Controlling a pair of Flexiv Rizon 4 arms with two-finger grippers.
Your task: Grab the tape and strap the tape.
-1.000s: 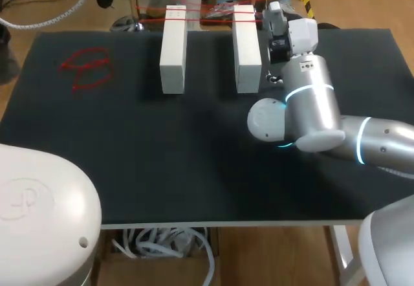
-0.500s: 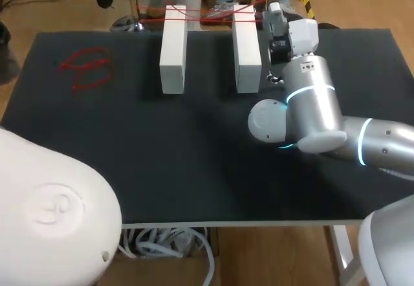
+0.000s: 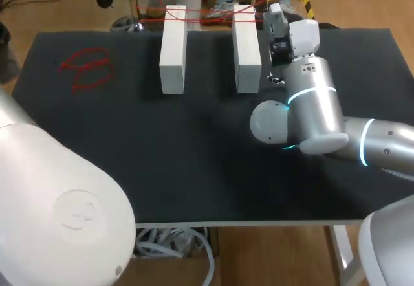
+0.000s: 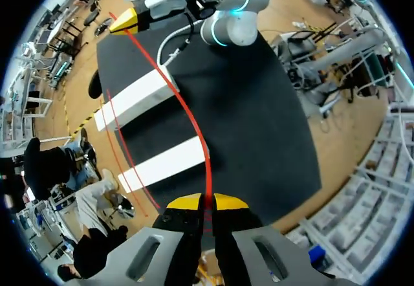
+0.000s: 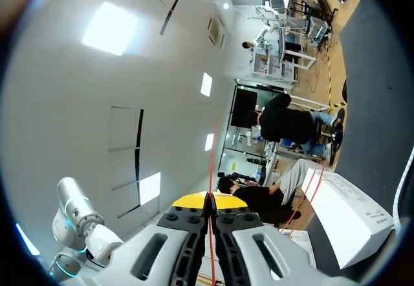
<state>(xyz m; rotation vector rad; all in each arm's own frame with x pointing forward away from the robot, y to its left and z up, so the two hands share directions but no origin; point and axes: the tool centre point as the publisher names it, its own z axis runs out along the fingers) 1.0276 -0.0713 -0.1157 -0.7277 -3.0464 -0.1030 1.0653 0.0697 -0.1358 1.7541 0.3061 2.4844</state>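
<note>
Yellow tips of the left tool (image 4: 208, 203) are pressed together on a strand of red tape (image 4: 207, 169), gripping it. This tool is held beyond the far edge of the surface (image 3: 194, 156).

From there the tape runs slack over the far ends of two white blocks (image 3: 173, 50) (image 3: 246, 50) to the right tool (image 5: 209, 202). The right tool's tips are likewise closed on the thin red strand. In the head view the right tool sits just beside the far end of the right-hand block, near the far edge.

The blocks lie parallel, apart from each other, lengthwise on the black surface. A second, thinner red line also crosses both blocks.

A loose red tangle (image 3: 87, 66) lies flat on the surface, well apart from the blocks, toward the left side.
</note>
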